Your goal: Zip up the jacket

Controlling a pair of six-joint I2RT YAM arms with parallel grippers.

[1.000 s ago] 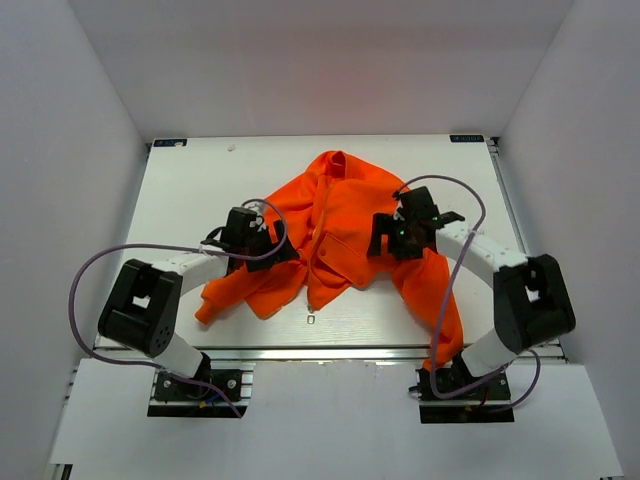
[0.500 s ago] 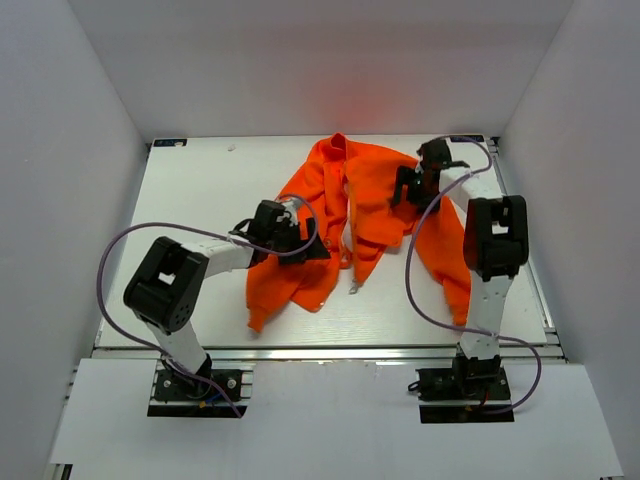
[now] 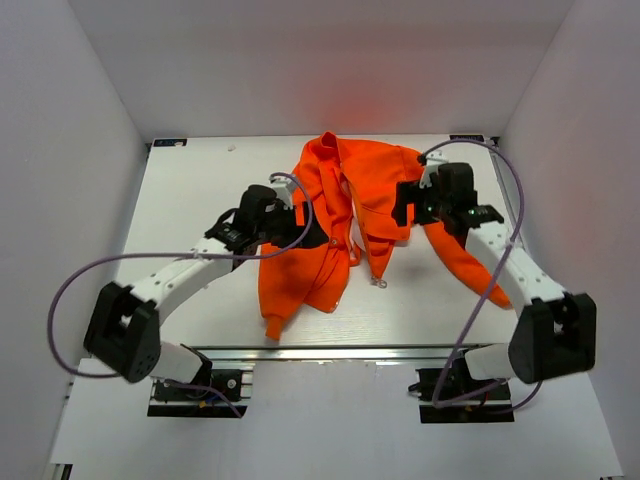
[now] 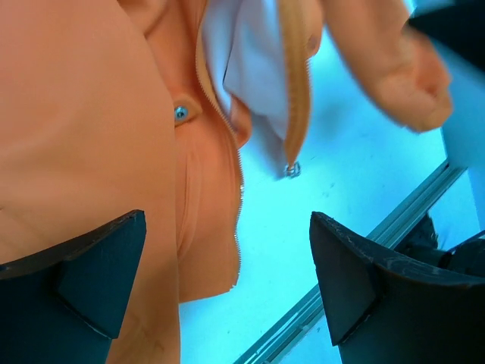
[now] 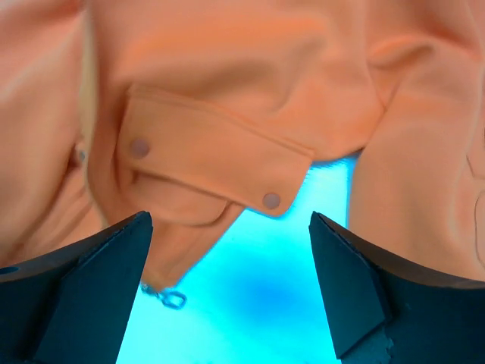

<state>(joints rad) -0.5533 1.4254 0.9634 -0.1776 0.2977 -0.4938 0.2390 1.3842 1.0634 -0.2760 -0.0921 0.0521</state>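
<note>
jacket [image 3: 345, 200]: crumpled mid-table [image 3: 190, 200], front unzipped | left gripper [image 4: 227, 220]: jaws spread wide, clasping nothing, zipper [image 4: 236, 182] edge showing in the gap beyond them | right gripper [image 5: 227, 218]: jaws spread wide, clasping nothing, flap pocket [image 5: 204, 163] framed beyond the gap

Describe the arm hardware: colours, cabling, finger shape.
Left arm and right arm: white links, black joint housings and wrists. A loose purple cable loops along each arm from base to wrist. Fingers are dark, wedge-shaped, matte.
</note>
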